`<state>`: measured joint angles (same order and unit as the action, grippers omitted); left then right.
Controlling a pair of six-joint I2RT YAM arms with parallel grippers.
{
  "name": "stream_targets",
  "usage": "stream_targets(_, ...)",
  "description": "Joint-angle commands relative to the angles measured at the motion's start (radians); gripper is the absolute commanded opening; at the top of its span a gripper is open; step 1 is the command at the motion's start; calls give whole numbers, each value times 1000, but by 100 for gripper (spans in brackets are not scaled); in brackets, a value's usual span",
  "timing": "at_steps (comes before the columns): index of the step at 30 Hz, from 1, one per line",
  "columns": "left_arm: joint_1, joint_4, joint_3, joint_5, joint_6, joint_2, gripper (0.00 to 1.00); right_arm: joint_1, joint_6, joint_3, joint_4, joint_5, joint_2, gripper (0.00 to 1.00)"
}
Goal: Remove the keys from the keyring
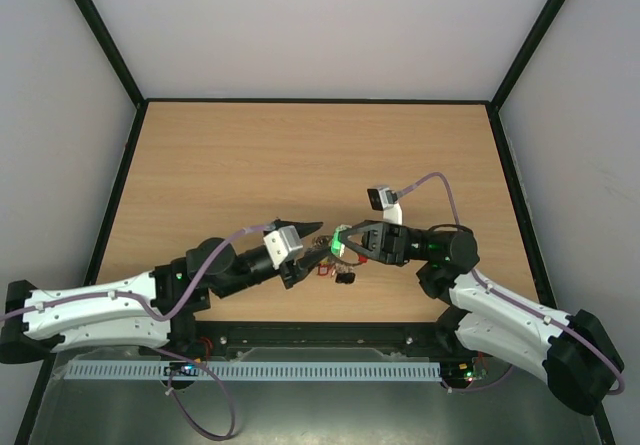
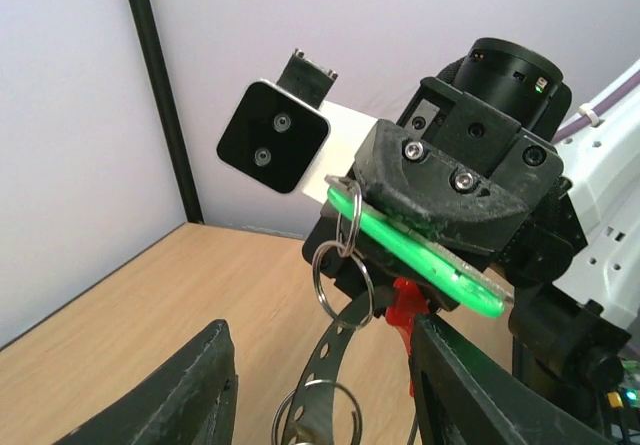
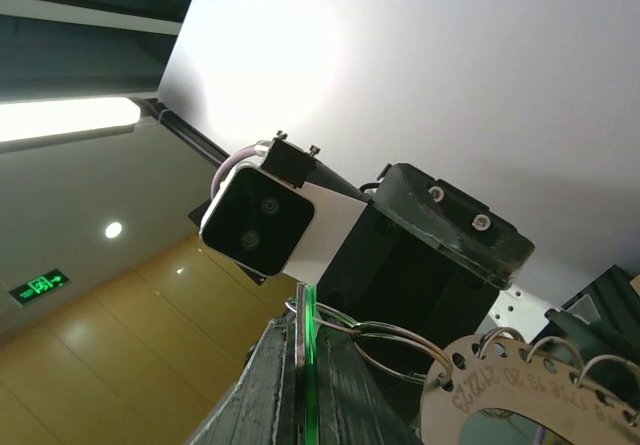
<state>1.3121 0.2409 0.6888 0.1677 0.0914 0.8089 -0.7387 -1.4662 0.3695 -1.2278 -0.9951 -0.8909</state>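
My right gripper is shut on a flat green key, held edge-on above the table; the key also shows in the left wrist view. Small split rings link it to the keyring, a silvery perforated plate with more rings through its holes. My left gripper is open, its fingers wide on either side of the plate's band without touching it. A red key hangs behind. Red and black keys dangle below both grippers.
The wooden table lies below, ringed by black frame posts and pale walls. The left arm's wrist camera and gripper body sit close in front of the right gripper. The arm bases stand at the near edge.
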Motion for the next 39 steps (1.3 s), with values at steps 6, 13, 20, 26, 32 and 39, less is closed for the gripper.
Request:
stream_targets(6, 37, 60, 40, 68, 71, 55, 46, 1, 18, 38, -29, 22, 22, 2)
stream_targets(13, 40, 104, 36, 80, 74, 54, 40, 1, 17, 29, -29, 24, 23, 2)
stream_targets(20, 39, 110, 37, 69, 77, 69, 33, 1, 20, 25, -29, 23, 23, 2)
stream_targets(26, 42, 94, 37, 76, 60, 75, 8, 1, 22, 18, -27, 27, 30, 2)
stream_targets(32, 43, 106, -1, 105, 33, 44, 2, 2, 33, 1, 15, 36, 73, 2)
stream_targets(39, 41, 107, -62, 139, 14, -39, 2, 2, 109, 7, 210, 42, 146, 2)
